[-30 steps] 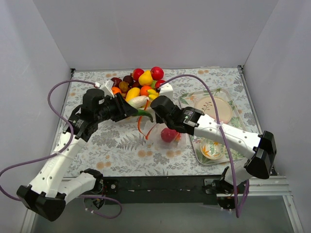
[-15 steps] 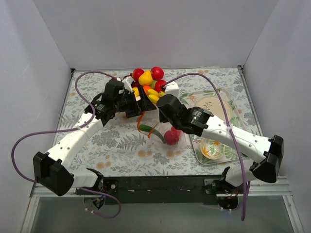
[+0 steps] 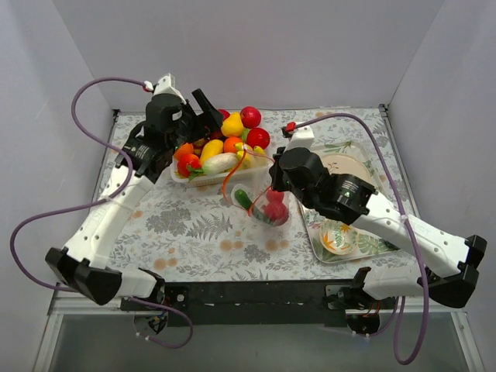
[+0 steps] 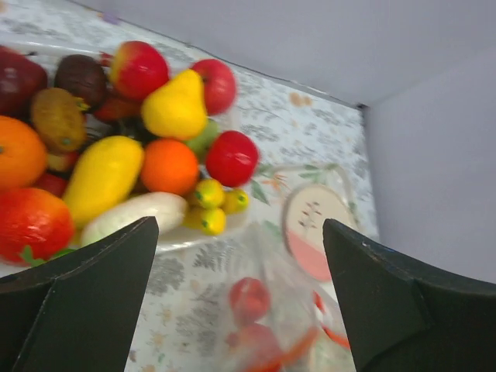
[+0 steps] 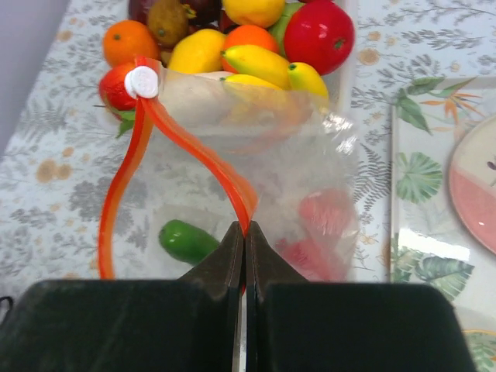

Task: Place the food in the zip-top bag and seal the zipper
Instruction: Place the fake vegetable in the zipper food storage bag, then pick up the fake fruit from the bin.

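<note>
Left fingers (image 4: 236,229) are standing wide apart, holding nothing, hovering over the heap of glossy plastic toy fruits and vegetables (image 4: 101,174) in the white slatted basket (image 3: 180,177). Right fingers (image 5: 244,232) are pressing fully together, pinching the thin red-orange zipper strip (image 5: 194,151) of the clear crinkly zip-top bag (image 5: 310,170) and holding its mouth up above the floral worktop (image 3: 194,232). Bag is sitting just ahead of the right fingers, mouth gaping up and away toward the basket, with a green toy vegetable (image 5: 186,240) and red toy fruits (image 5: 322,213) inside. Strip's long axis is running from the right fingers up and leftward to the round white slider (image 5: 142,81). From the left fingers the heap is lying ahead, toward the left tip, bag lower between the tips. Long white toy vegetable (image 4: 136,217) is lying nearest, axis roughly along the line between the tips, so probably needing a wrist turn. Left arm is nearer and free; next pick is likely falling to it.
</note>
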{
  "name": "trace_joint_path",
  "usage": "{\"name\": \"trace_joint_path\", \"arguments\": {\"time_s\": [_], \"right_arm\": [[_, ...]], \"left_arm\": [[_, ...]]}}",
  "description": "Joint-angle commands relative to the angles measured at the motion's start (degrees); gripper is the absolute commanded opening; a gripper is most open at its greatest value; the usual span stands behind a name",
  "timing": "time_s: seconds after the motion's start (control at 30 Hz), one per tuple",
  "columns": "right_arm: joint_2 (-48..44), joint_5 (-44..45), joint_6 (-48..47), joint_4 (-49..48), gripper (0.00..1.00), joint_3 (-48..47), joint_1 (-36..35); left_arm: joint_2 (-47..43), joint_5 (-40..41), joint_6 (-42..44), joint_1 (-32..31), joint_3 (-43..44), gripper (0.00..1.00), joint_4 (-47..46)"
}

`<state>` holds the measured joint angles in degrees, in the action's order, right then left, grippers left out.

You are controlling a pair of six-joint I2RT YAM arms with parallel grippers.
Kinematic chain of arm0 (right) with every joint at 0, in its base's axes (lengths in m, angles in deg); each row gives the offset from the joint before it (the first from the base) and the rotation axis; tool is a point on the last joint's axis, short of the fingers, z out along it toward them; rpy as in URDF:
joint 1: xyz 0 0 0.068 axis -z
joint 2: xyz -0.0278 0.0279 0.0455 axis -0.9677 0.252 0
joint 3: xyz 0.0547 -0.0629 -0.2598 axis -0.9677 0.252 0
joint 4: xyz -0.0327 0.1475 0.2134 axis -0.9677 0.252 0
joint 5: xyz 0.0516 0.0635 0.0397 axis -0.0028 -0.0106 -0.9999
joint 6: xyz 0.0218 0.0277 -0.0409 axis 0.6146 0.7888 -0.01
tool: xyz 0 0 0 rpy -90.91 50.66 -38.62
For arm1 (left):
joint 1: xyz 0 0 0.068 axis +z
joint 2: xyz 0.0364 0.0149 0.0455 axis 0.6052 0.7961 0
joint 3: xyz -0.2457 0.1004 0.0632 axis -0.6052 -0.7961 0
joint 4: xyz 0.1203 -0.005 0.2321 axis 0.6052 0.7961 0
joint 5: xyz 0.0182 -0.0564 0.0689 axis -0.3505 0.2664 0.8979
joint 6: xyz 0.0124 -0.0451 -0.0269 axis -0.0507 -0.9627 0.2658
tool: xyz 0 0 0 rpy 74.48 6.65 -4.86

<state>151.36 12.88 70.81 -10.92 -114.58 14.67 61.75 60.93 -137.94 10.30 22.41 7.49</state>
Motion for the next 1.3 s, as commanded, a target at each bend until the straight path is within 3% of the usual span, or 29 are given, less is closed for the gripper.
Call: {"name": "trace_joint_path", "arguments": {"time_s": [0.0,0.1,0.13,0.2,0.5,1.27], "right_arm": [[-3.1,-7.8,1.0,-5.6,0.01,1.4,0.1],[-2.5,-2.9,2.1,-1.7,0.01,2.6,0.2],[-4.2,-2.5,1.2,-4.4,0.01,3.8,0.2],[-5.0,-6.0,0.6,-5.7,0.01,5.3,0.2],[-6.5,-4.8,1.5,-4.5,0.01,7.9,0.2],[-6.0,-5.8,2.3,-5.0,0.01,10.2,0.2]], "left_arm": [[9.5,13.8,3.3,2.0,-0.4,0.85,3.3],[15.2,18.1,5.3,2.7,1.1,0.8,1.8],[16.5,20.1,5.7,2.9,1.9,0.79,1.8],[19.1,21.4,7.4,3.2,3.3,0.76,1.0],[31.5,29.2,12.7,3.3,11.6,0.72,0.3],[39.3,26.6,17.6,5.1,14.5,0.66,-1.8]]}}
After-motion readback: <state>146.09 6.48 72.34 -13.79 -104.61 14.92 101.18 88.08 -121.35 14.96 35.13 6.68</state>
